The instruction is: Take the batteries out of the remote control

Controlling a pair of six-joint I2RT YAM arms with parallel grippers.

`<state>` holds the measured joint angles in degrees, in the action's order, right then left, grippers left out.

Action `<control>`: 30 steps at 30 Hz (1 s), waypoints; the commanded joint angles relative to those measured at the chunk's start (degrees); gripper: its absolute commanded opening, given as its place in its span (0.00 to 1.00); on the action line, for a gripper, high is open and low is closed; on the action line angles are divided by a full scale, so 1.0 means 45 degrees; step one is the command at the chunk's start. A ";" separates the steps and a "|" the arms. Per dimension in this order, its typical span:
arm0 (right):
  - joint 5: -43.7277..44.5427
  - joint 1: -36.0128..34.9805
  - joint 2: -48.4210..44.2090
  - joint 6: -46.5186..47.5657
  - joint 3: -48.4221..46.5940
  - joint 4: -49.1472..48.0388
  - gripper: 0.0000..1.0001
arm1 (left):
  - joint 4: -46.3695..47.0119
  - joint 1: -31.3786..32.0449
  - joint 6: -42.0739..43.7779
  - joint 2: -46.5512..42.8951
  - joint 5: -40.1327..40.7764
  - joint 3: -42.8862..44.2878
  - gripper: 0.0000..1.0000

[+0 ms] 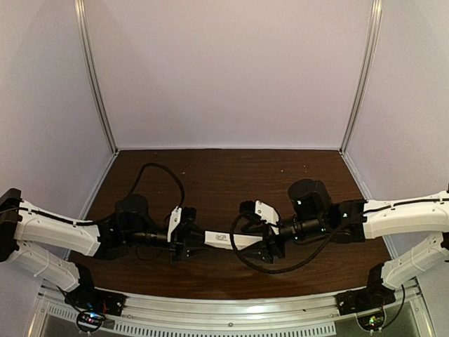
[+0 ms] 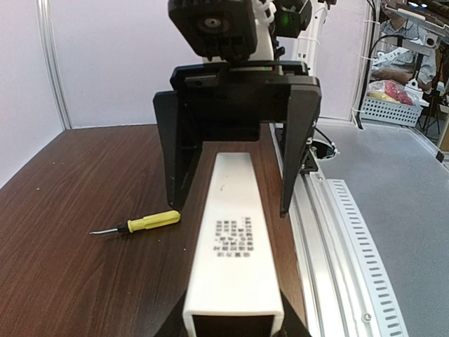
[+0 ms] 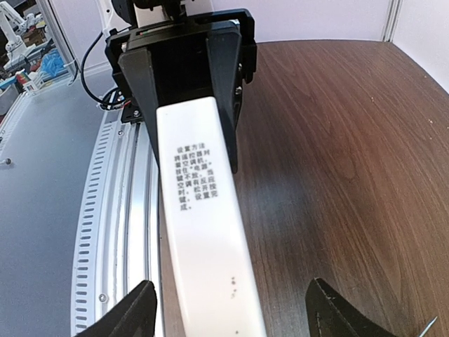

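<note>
1. My left hand (image 3: 188,126) is clamped on one end of the remote control (image 1: 228,240). Its two black fingers (image 3: 226,91) press against the long white sides.
2. My right hand (image 2: 230,207) is spread wide at the other end. Its fingers (image 3: 137,312) stand on either side of the remote control with a clear gap on both sides, so they do not touch it.
3. The remote control is a slim white bar that hangs level in the air, carried by my left hand alone. It runs straight from one hand to the other, across the space between my two arms.
4. Its upper face carries a block of small dark print (image 3: 189,175), too fine for me to read. From my left wrist, the end nearest me shows a dark hollow.
5. Below it lies the dark wooden surface (image 1: 210,175), and the remote control sits over the near part of it, close to the metal rail (image 2: 351,239) along the edge.
6. A screwdriver (image 2: 144,222) with a yellow handle lies flat on the surface, well apart from the remote control and on its far side from the rail. Neither hand touches it.
</note>
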<state>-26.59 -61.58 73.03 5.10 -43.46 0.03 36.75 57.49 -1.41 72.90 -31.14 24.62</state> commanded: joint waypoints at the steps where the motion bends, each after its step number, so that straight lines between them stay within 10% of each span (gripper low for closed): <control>1: -0.0279 0.0067 -0.0066 0.0001 0.0072 -0.0340 0.68 | 0.0950 0.0055 -0.0086 -0.0216 -0.0307 -0.0138 0.01; 15: -0.0620 0.0071 0.0062 0.0061 -0.0046 -0.0276 0.28 | 0.1188 0.0044 -0.0214 -0.0042 -0.0340 -0.0120 0.03; 18: -0.0740 0.0075 0.0057 -0.0021 -0.0031 -0.0418 0.22 | 0.1241 0.0052 -0.0178 -0.0084 -0.0335 -0.0203 0.16; 23: -0.0951 0.0072 0.0153 -0.0133 -0.0010 -0.0666 0.10 | 0.1592 0.0055 -0.0109 -0.0371 -0.0333 -0.0568 0.65; 30: -0.1086 0.0072 0.0277 -0.0197 -0.0086 -0.0854 0.07 | 0.1438 0.0050 -0.0027 -0.0395 -0.0292 -0.0552 0.76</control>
<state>-30.92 -61.47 73.87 5.28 -43.46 -1.52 40.69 57.49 -2.07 71.64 -32.91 22.28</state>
